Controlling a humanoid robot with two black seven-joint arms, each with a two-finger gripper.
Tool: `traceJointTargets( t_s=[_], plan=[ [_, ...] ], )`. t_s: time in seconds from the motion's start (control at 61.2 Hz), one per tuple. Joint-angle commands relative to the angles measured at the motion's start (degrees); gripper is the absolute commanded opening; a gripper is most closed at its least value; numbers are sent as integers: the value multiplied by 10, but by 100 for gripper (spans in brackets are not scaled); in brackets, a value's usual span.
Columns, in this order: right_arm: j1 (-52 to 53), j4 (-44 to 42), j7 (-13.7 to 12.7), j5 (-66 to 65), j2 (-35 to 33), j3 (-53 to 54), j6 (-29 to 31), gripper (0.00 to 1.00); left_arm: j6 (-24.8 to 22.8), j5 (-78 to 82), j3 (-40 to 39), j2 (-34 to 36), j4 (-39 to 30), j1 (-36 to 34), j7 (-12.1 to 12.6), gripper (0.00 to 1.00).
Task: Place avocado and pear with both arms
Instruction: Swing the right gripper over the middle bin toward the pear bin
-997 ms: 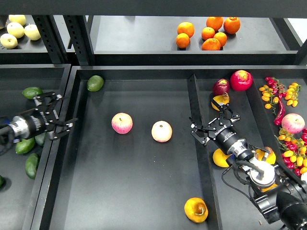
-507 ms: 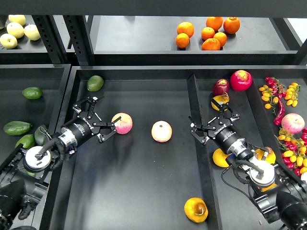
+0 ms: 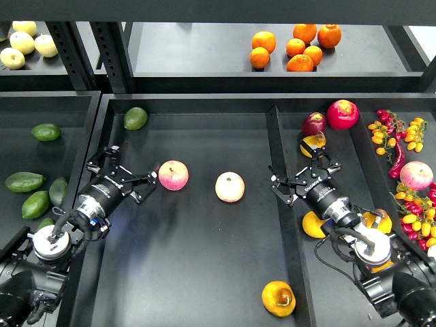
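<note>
The avocado (image 3: 24,182), dark green and elongated, lies in the left tray among other avocados, well left of my left gripper. My left gripper (image 3: 122,174) is open and empty over the left edge of the middle tray, its fingers pointing at a pink-and-yellow apple (image 3: 173,175). The pear (image 3: 313,144), yellow-orange, lies in the right tray just beyond my right gripper. My right gripper (image 3: 300,178) is open and empty, low over the divider wall between the middle and right trays.
The middle tray (image 3: 204,272) holds a second apple (image 3: 229,187), a rounder green fruit (image 3: 135,118) at the far left corner and a yellow-orange fruit (image 3: 278,298) near the front. The right tray holds red fruit and more yellow fruit; peppers lie in a further tray beyond its right wall. Oranges (image 3: 296,48) sit on the shelf.
My left arm swung out of the left tray to the middle tray's left edge, gripper open and empty throughout, uncovering the avocado. The right arm has not moved.
</note>
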Motion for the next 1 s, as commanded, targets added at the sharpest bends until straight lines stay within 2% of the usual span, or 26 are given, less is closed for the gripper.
traceJointTargets(
  t_s=[0.0, 0.196, 0.376, 0.474, 0.507, 0.572, 0.67, 0.752, 0.85, 0.981],
  plan=[
    [0, -1, 0, 0, 0, 0, 0, 99, 0, -3, 1, 0, 0, 9, -19, 99],
    [0, -3, -6, -2, 0, 0, 0, 99, 0, -11, 1, 0, 1, 23, -24, 99],
    [1, -2, -52, -24, 0, 3, 0, 99, 0, -46, 1, 0, 0, 28, -24, 99],
    [2, 0, -64, -31, 0, 2, 0, 99, 0, -46, 2, 0, -5, 34, -24, 99],
    [8, 3, -86, -39, 0, 1, 0, 99, 0, -46, 3, 0, -7, 40, -23, 99],
    [14, 8, -109, -43, 0, -2, 0, 99, 0, -46, 3, 0, -7, 43, -22, 99],
    [26, 37, -169, -46, 0, -13, 0, 99, 0, -46, 11, 0, -6, 45, -22, 99],
    [30, 65, -197, -46, 0, -47, 0, 99, 0, -46, 21, 0, -7, 49, -22, 99],
    [31, 91, -207, -46, 0, -75, 0, 99, 0, -45, 27, 0, -6, 49, -21, 99],
    [38, 124, -207, -45, -5, -112, 0, 99, 0, -45, 33, 0, -7, 49, -20, 99]
  ],
)
